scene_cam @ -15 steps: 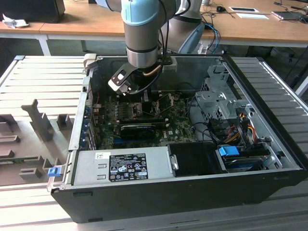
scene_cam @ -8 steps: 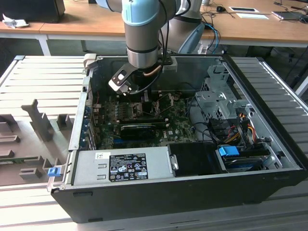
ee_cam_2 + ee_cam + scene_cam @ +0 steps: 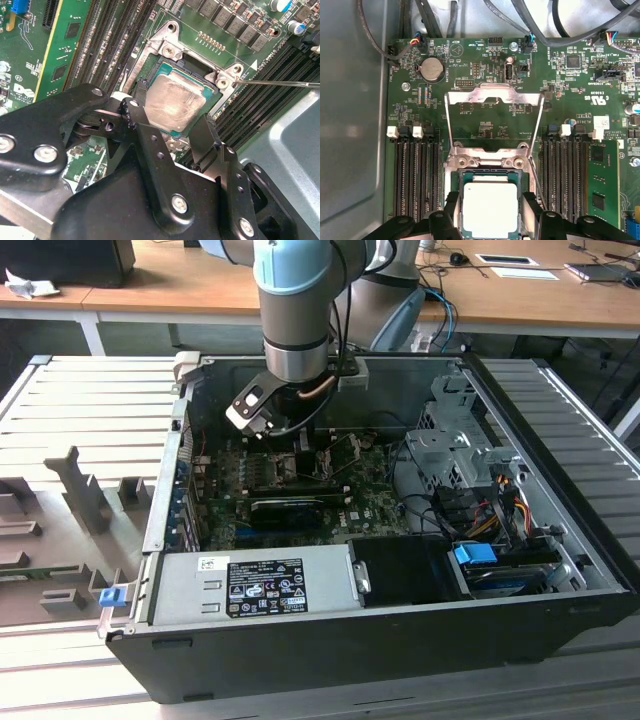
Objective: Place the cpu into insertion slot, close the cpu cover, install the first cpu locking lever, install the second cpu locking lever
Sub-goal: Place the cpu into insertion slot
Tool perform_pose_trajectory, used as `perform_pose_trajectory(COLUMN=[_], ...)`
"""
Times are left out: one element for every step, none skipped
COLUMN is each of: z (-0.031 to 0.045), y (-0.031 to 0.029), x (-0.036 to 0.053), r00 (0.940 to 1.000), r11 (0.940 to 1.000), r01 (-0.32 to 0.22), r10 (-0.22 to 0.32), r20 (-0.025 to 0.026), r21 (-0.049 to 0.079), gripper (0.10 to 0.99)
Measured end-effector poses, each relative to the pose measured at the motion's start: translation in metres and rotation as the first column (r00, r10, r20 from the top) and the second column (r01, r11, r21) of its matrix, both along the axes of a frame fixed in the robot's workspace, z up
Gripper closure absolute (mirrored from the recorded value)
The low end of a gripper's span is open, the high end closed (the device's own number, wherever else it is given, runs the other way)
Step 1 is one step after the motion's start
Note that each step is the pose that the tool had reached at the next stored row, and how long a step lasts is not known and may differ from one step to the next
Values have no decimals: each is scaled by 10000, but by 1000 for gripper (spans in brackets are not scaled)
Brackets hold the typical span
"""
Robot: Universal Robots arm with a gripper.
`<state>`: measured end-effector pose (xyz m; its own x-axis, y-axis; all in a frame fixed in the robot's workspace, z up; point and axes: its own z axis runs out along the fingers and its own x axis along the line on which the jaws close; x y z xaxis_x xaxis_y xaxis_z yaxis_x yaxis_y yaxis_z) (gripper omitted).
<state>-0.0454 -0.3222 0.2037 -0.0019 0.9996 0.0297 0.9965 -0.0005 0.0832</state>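
Black open computer case (image 3: 400, 640) on ribbed grey metal table (image 3: 90, 400); wooden desks (image 3: 180, 285) at 12 o'clock in exterior view. Grey power supply (image 3: 250, 585) at case's 6 o'clock, drive cage (image 3: 450, 440) at 3. Green motherboard (image 3: 570, 80); black memory slots (image 3: 417, 175) flank insertion slot (image 3: 487, 173). Silvery cpu (image 3: 490, 210) sits in slot, cpu cover (image 3: 492, 90) swung open. Gripper (image 3: 170, 107) straddles cpu; open, not clamped.

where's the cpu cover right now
In the first wrist view, the cpu cover is swung open, hinged at the edge of the insertion slot, over the green board, leaving the cpu uncovered.
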Motion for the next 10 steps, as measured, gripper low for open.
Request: perform_pose_trajectory(z=[0,0,0,0,0,4,29,50,70,82], y=[0,0,0,0,0,0,0,0,0,0], x=[0,0,0,0,0,0,0,0,0,1], r00=[10000,10000,10000,10000,10000,10000,10000,10000,10000,10000], r11=[10000,10000,10000,10000,10000,10000,10000,10000,10000,10000], r01=[1,0,0,1,1,1,1,1,0,0], r10=[-1,0,0,-1,-1,-1,-1,-1,0,0], r20=[0,1,0,0,1,1,0,-2,-10,-23], r21=[0,0,0,0,1,1,0,0,0,1], gripper=[482,482,482,482,482,482,482,482,494,561])
